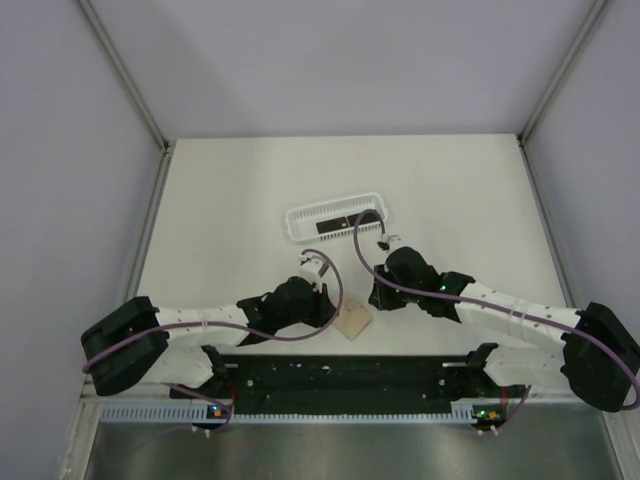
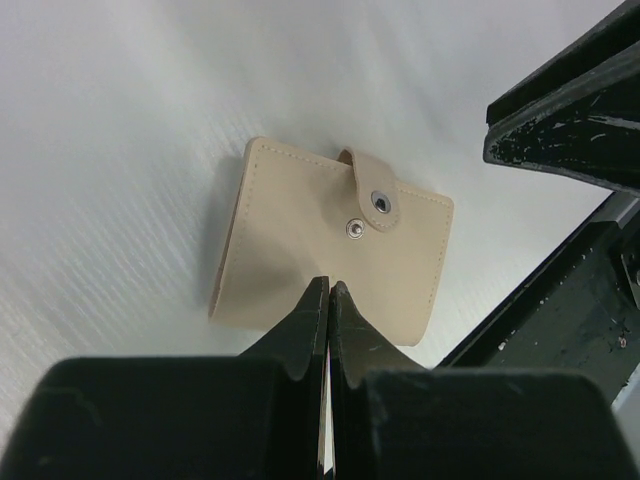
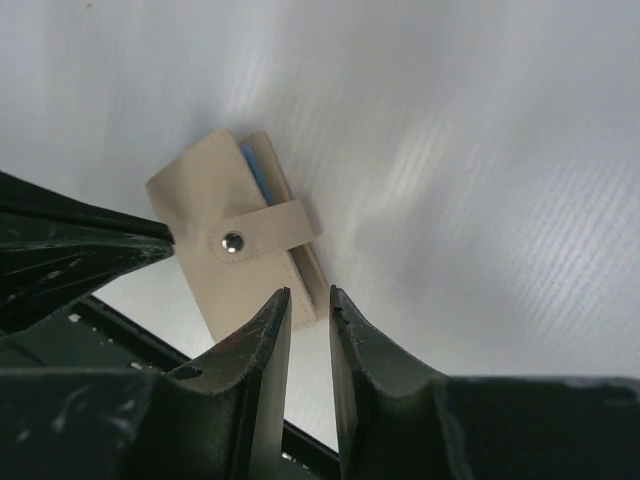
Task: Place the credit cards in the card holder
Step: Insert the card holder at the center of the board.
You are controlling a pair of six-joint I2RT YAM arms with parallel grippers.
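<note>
The tan card holder (image 1: 353, 322) lies flat on the table near the front edge, between my two grippers. In the left wrist view the card holder (image 2: 330, 245) has its strap lifted and the two snap halves apart. My left gripper (image 2: 328, 286) is shut just over its near edge, with nothing between the fingers. From the right wrist, the card holder (image 3: 235, 255) shows a blue edge inside. My right gripper (image 3: 308, 292) hovers beside it, jaws narrowly apart and empty. A black credit card (image 1: 335, 224) lies in the white basket (image 1: 300, 215).
The white perforated basket sits mid-table, just beyond both grippers. The left gripper (image 1: 333, 312) and right gripper (image 1: 376, 300) stand close together over the holder. A black rail (image 1: 330, 375) runs along the table's near edge, right in front of the holder.
</note>
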